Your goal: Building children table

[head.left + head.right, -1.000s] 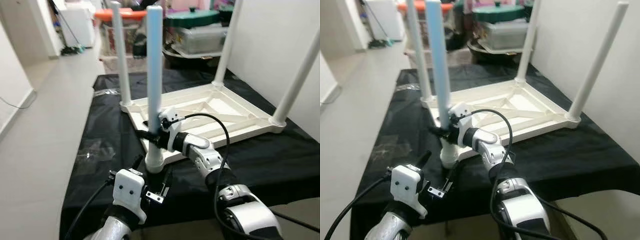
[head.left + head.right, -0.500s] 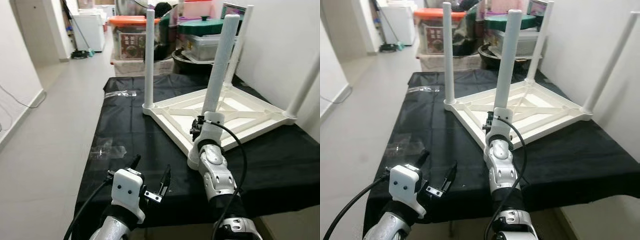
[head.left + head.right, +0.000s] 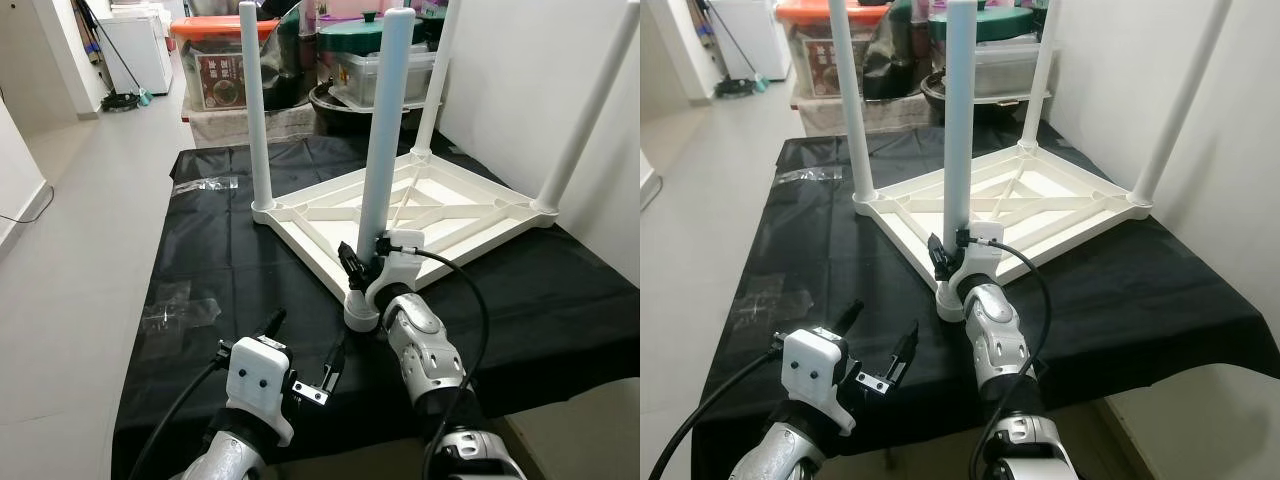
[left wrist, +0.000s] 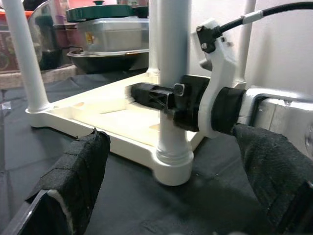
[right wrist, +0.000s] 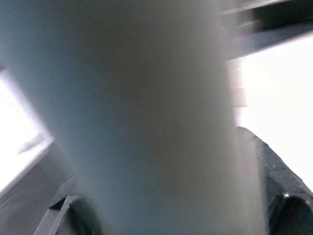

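A white children's table lies upside down on a black cloth, its legs pointing up. The near leg stands in the corner socket closest to me. My right gripper is shut on this leg just above the socket; in the left wrist view its black fingers clamp the leg. My left gripper hovers open over the cloth's front part, a short way before the socket, with nothing between its padded fingers. The right wrist view is a blurred close-up of the leg.
Storage boxes and covered pots crowd the space behind the table. A white wall runs along the right. Clear plastic bags lie on the cloth's left side. Bare floor stretches to the left, and the cloth's front edge is close to me.
The whole view has swung, so the camera moved. My right gripper has stayed shut on the near leg, which looked tilted half a second ago and now stands upright. The left gripper stays open.
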`<state>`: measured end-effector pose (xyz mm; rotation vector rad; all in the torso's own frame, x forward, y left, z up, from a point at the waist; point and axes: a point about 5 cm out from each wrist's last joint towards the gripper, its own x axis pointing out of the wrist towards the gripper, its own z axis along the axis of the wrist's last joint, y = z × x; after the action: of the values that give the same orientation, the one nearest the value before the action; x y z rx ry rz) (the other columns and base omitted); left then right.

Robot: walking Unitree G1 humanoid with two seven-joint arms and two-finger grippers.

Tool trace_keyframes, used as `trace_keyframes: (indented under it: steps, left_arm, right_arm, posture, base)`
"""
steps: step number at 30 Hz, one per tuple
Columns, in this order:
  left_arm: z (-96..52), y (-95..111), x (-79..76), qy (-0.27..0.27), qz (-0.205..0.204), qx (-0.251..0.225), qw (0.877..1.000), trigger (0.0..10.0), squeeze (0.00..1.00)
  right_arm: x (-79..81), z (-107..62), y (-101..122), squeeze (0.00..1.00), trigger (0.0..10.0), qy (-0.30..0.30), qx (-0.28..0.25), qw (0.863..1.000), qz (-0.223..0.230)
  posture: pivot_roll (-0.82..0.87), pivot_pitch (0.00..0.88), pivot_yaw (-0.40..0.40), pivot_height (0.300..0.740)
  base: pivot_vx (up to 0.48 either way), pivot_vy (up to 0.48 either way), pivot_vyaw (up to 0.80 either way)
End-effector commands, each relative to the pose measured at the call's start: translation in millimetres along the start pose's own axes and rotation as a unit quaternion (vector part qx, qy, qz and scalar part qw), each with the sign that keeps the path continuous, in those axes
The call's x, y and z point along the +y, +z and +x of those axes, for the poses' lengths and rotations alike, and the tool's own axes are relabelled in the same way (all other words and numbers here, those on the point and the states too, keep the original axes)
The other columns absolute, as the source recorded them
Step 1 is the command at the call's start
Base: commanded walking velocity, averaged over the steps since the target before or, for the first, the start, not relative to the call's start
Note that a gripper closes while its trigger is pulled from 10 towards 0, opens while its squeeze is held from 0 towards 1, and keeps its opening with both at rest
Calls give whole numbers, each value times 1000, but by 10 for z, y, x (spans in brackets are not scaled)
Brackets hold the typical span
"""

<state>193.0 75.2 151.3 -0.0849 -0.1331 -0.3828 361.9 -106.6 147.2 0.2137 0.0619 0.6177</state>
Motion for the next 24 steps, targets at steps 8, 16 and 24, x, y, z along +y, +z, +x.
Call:
trace_keyframes:
  steps: [8, 16, 24]
  left_arm:
    - [-14, -43, 28, 3, 2, 9, 1000, 10000, 0]
    - [-12, -39, 24, 7, 4, 7, 1000, 10000, 0]
    - [-12, -38, 27, 11, 2, 5, 1000, 10000, 0]
  right_arm:
    - [277, -18, -64, 0, 10000, 326, 105, 940, -3]
    - [350, -1, -78, 0, 10000, 401, 132, 906, 10]
    - [397, 122, -96, 0, 0, 359, 119, 925, -30]
  posture:
    - [81, 0, -9, 740]
    - [109, 0, -38, 740]
    - [99, 0, -37, 740]
  base:
    - [0, 0, 0]
    - [0, 0, 0]
    - [0, 0, 0]
